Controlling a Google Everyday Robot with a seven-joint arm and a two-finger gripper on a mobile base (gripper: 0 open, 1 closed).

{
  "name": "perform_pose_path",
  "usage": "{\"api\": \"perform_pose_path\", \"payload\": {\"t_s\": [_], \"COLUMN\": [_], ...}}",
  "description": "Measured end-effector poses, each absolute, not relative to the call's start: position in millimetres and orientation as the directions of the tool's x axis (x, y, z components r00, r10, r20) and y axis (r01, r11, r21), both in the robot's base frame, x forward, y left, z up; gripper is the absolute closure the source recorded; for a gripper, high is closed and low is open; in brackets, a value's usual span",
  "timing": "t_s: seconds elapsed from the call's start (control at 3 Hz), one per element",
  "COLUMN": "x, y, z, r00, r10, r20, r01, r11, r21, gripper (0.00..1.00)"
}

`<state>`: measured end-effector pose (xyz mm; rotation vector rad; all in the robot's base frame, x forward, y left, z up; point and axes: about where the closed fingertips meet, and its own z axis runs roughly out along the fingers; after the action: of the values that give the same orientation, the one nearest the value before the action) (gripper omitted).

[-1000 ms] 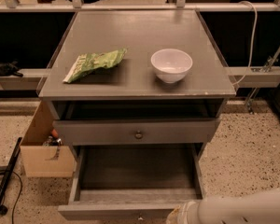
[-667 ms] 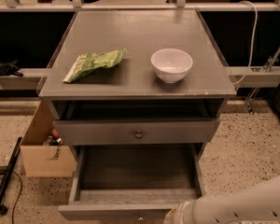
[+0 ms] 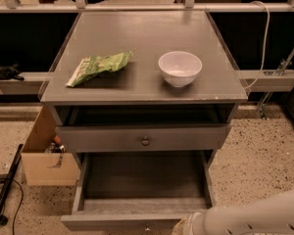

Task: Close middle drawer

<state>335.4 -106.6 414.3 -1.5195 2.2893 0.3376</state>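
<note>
The middle drawer point(image 3: 143, 180) is pulled far out and shows an empty grey inside. Its front panel point(image 3: 117, 222) lies at the bottom edge of the camera view, with the small brass knob point(image 3: 147, 226) just showing. The uppermost drawer point(image 3: 103, 138) sits above it, pulled out a little, with its own knob point(image 3: 145, 141). The lowest drawer is out of view. My white arm point(image 3: 255, 217) comes in from the lower right. My gripper point(image 3: 184, 225) is at the bottom edge, right of the middle drawer's knob, against the front panel and mostly cut off.
On the cabinet top point(image 3: 142, 33) lie a green snack bag point(image 3: 99, 66) and a white bowl point(image 3: 180, 68). An open cardboard box point(image 3: 46, 153) stands on the floor at the left, with a black pole point(image 3: 7, 185) beside it. A metal rail point(image 3: 147, 6) runs behind.
My forearm now slopes up more steeply at the right edge. The gripper end stays by the middle drawer's front. The drawer has not visibly moved.
</note>
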Motion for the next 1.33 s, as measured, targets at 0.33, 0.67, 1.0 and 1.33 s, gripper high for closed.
{"api": "perform_pose_path", "payload": {"t_s": [0.33,0.67,1.0,1.33], "x": [331,351,348,393], "y": [-101,-94,-94,-96], "z": [410,391,391,381], "r00": [-0.36,-0.368,-0.368,-0.382], "r10": [-0.823,-0.824,-0.824,-0.828], "r20": [-0.438,-0.432,-0.432,-0.411], "r01": [-0.92,-0.922,-0.922,-0.915], "r11": [0.39,0.383,0.383,0.402], "r21": [0.023,0.054,0.054,0.041], "gripper": [0.27,0.04,0.93,1.0]}}
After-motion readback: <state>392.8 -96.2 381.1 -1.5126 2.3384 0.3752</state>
